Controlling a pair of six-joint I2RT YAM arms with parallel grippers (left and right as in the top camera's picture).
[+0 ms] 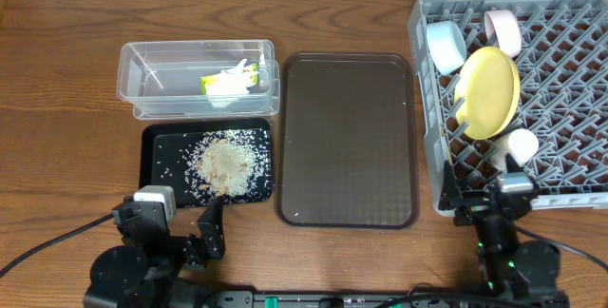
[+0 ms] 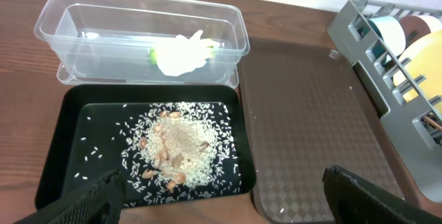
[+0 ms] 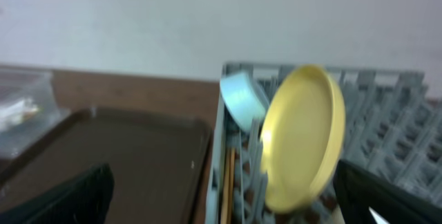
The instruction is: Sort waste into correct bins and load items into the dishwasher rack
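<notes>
The crumpled green-and-white wrapper lies in the clear tub, and it also shows in the left wrist view. Rice grains lie heaped in the black tray. The yellow plate stands on edge in the grey rack, with the light blue bowl, a white bowl and a small pale cup around it. My left gripper is open and empty just in front of the black tray. My right gripper is open and empty at the rack's front left corner.
A large dark brown serving tray lies between the black tray and the rack. A wooden chopstick lies in the rack beside the plate. The table's front edge is close behind both grippers.
</notes>
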